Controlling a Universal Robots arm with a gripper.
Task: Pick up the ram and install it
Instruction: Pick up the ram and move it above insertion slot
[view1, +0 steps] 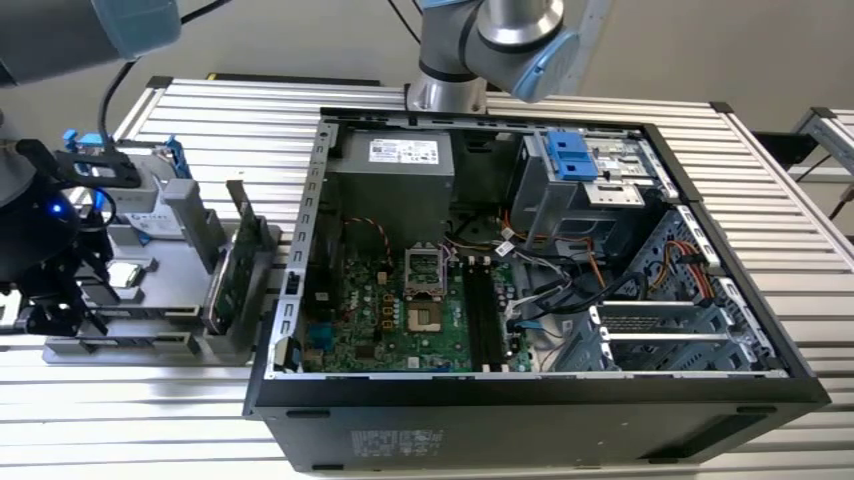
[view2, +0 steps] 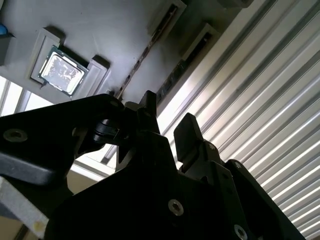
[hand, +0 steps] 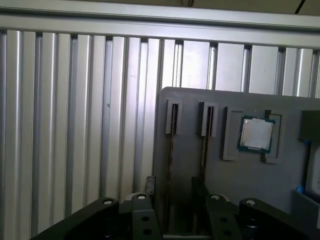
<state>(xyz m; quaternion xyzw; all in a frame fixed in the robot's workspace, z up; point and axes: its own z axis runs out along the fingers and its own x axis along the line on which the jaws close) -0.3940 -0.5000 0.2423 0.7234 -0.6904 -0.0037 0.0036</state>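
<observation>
**Over the grey holder: fingers lined up on the ram**

Over the grey holder (hand: 189, 145) on the ribbed desk (hand: 75, 125), the gripper (hand: 173, 185) is pointed down. In the first wrist view the fingers (hand: 199, 192) are spread apart and nothing is held. Two thin sticks are stood on edge in slots in the holder. The one that runs into the gap between the fingers is taken to be the ram (hand: 171, 150). It cannot be told if either finger touches it. The other stick (hand: 205, 140) is just beside one finger, between the ram and the shiny square chip (hand: 256, 133).

The step in hand is judged to be the pick-up, and it looks only just begun. To do it well, the ram should be kept in the middle of the gap, so that its flat sides are met by both fingers together. The fingers should be held straight with the stick, not turned. Care is needed at the finger near the other stick, which could be bumped. A firm but gentle squeeze is wanted, since the ram is thin and could bend. A straight lift out of the slot is best, or the ram could get stuck.

In the exterior view the open computer (view1: 534, 420) is seen well apart from the gripper, toward the exterior view's right. The ram is not yet in it.
</observation>
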